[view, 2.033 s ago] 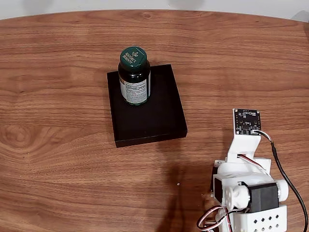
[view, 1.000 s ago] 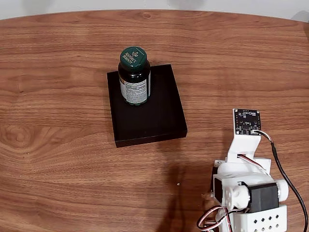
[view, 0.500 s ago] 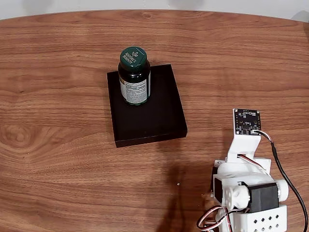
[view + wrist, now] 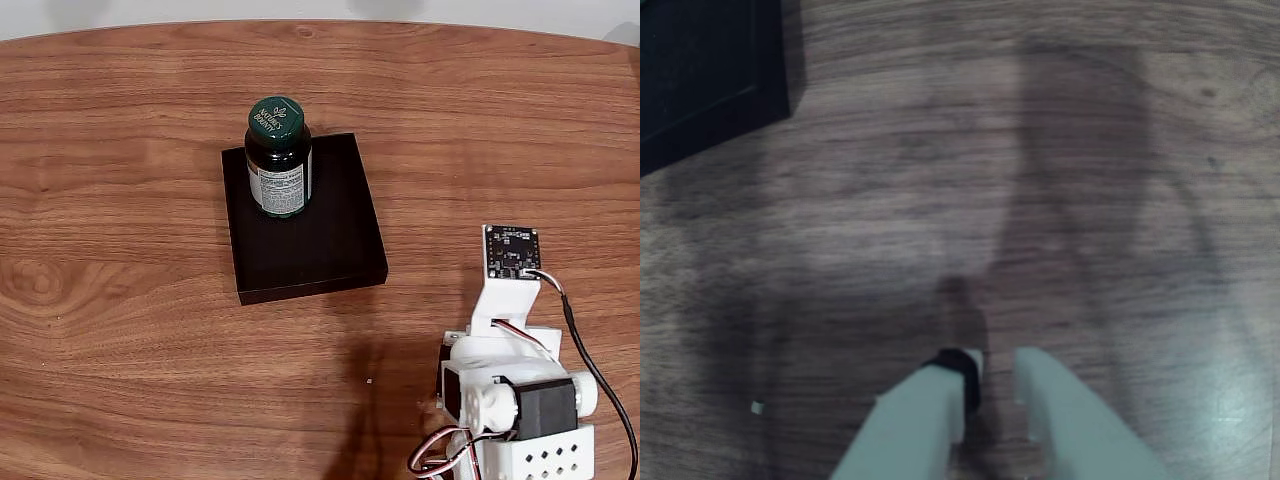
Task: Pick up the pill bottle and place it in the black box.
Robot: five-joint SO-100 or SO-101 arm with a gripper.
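Note:
The pill bottle (image 4: 279,165), dark green with a green cap and a white label, stands upright in the far left part of the black box (image 4: 320,240) in the fixed view. A corner of the black box (image 4: 700,70) shows at the top left of the wrist view. My gripper (image 4: 998,365) hangs over bare wood well short of the box. Its two pale fingers are nearly together with a thin gap and nothing between them. The folded arm (image 4: 510,385) sits at the lower right of the fixed view, apart from box and bottle.
The wooden table (image 4: 120,330) stretches wide on all sides of the box. Its curved far edge (image 4: 320,22) runs along the top of the fixed view. A tiny white speck (image 4: 369,380) lies on the wood near the arm's base.

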